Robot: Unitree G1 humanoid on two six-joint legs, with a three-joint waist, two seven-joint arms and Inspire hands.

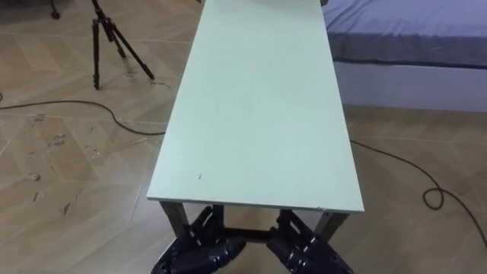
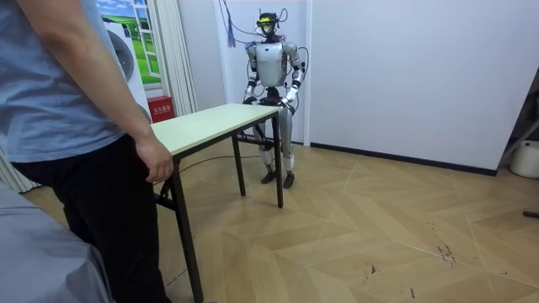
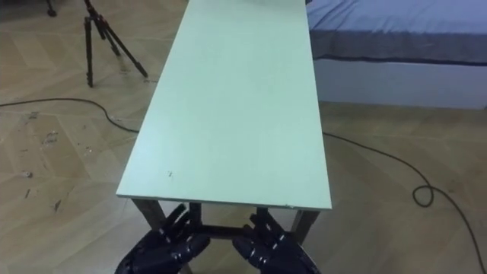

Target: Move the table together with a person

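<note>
Both the left hand and the right hand sit just under the table's near short end, fingers spread fairly straight, clasping nothing visible, while its long axis runs straight ahead to a person at the far end.

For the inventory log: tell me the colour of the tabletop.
The tabletop is a plain pale green, shown best in the left eye view.

Table ahead, tripod to its left, bed to its right, person at its far end
</note>
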